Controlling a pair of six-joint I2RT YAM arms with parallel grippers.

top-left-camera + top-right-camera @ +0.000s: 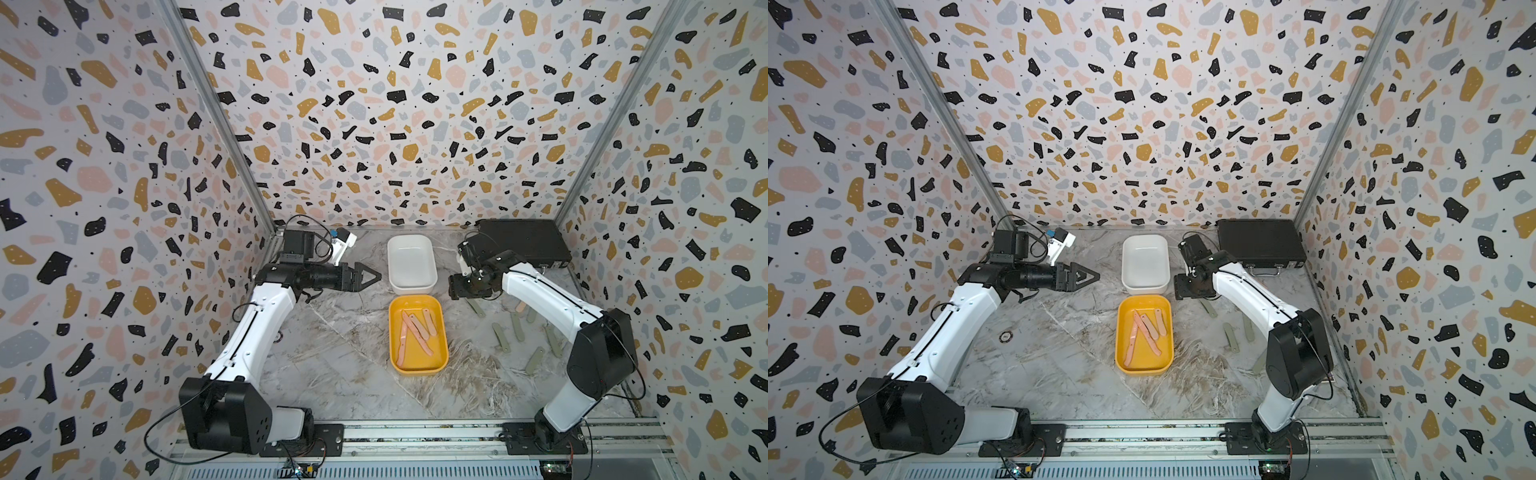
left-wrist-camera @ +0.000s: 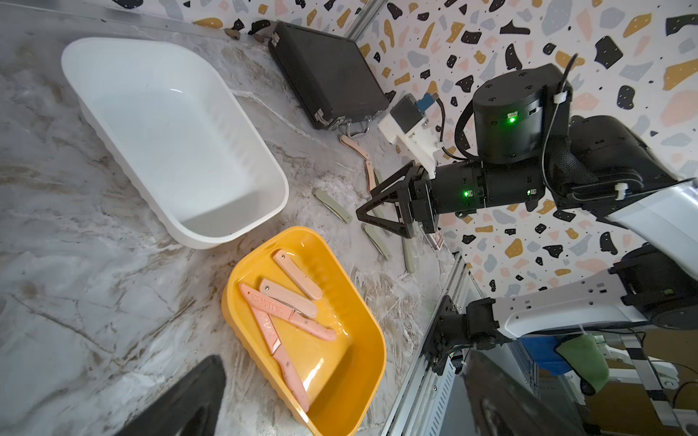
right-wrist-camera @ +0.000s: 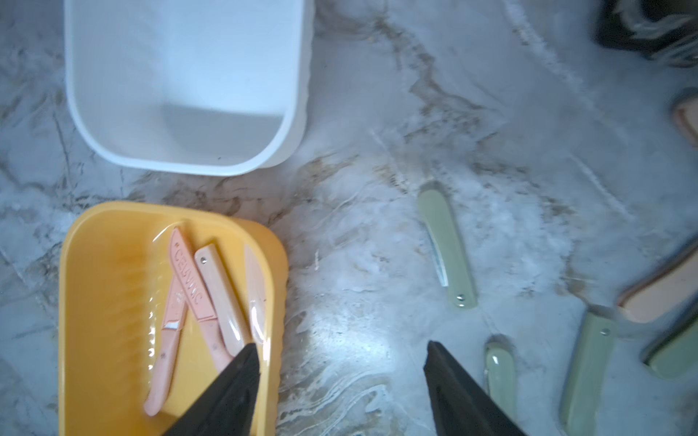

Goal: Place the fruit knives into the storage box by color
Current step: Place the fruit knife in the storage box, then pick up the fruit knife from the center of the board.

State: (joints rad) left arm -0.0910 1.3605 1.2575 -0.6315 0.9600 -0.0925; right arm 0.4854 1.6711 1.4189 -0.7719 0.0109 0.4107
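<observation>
The right pincer (image 3: 340,349) stands spread. Its two black fingertips (image 3: 238,377) are well apart, with only bare grey marble-patterned tabletop (image 3: 359,245) between them, and nothing is pinched. One fingertip overlaps the rim of the shallow yellow plastic tray (image 3: 102,302) and covers the ends of the pale pink fruit knives (image 3: 187,279) lying crossed inside it. Four can be made out there, one of them half lost in glare along the tray wall.

On the other finger's side the sage green fruit knives (image 3: 447,249) lie loose on the tabletop. The one nearest the pincer is sharp. Those farther off are blurred and cut by the frame edge, as are two more pink knives (image 3: 661,290). Beyond the pincer sits the white plastic tray (image 3: 170,75), its far end cut off.

In both top views the right pincer's fingers are hidden beneath its own black body. The white arm covers part of the green knives, so their number cannot be told.

The left pincer (image 1: 376,275) hangs well apart from every knife, and the white tray lies between it and the right pincer. From above it is seen edge-on, so its gap does not show. Its own wrist view shows two dark, blurred finger pieces (image 2: 181,400) far apart at the frame edge, so it too is spread and holds nothing.

A black ribbed case (image 1: 519,241) lies behind the right pincer, partly hidden by the wrist.
</observation>
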